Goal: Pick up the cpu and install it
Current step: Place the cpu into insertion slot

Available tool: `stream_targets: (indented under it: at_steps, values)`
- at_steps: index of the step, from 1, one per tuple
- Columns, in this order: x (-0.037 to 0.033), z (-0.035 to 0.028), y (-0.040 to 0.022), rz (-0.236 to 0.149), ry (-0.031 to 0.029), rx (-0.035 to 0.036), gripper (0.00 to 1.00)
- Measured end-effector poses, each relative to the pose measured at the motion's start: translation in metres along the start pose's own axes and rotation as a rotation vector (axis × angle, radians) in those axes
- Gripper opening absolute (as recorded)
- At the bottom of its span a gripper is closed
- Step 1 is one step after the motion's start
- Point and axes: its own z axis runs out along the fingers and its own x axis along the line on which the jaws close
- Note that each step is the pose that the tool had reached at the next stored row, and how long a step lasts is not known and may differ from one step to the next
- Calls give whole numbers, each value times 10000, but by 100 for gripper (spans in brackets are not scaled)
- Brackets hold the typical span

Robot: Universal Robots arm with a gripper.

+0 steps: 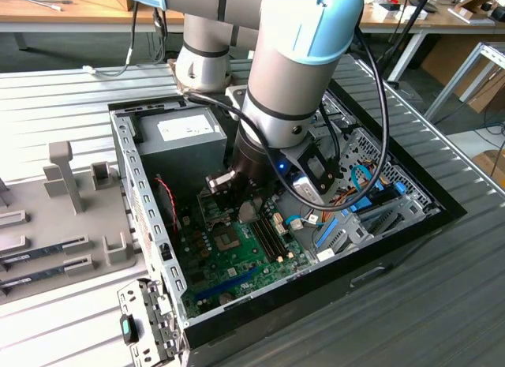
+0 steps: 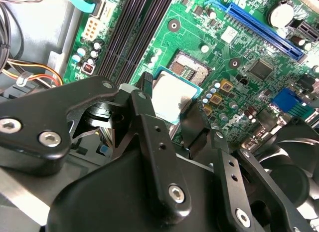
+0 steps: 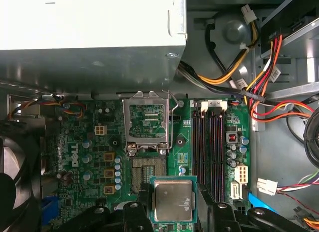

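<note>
Gripper (second wrist view): black two-fingered gripper (image 2: 168, 103) is clamped on the edges of the small square silvery-topped cpu (image 2: 174, 95), above the green motherboard (image 2: 234, 47).
Progress (first wrist view): pick-up is judged done; cpu (image 3: 173, 201) is held just beside the open socket (image 3: 148, 168), with the metal retention frame (image 3: 147, 119) raised; not yet seated.
Surface (exterior view): open computer case (image 1: 146, 201) is set on a ribbed grey metal table (image 1: 442, 304).
Room: wooden workbenches (image 1: 47, 16) are noted behind.

In the first wrist view, the cpu (image 3: 172, 203) is masked along two edges by the gripper (image 3: 174, 194); the socket (image 3: 148, 167) is partly covered by the cpu; the power-supply box (image 3: 89, 22) is cut off at the picture's edge.
</note>
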Motion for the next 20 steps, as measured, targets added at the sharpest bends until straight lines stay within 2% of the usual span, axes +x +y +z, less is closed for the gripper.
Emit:
stream_targets:
  at_steps: [1, 2, 4, 7, 9, 12, 20]
  values:
    - [0, 2, 0, -1, 0, 10, 47]
    - [1, 8, 0, -2, 2, 115, 47]
    - [1, 16, 0, -4, 3, 183, 47]
    - [11, 29, -1, -1, 3, 177, 47]
    - [58, 58, -1, -14, 3, 175, 47]
    - [105, 135, -2, -18, 3, 175, 47]
    - [158, 317, 12, -18, 3, 175, 47]
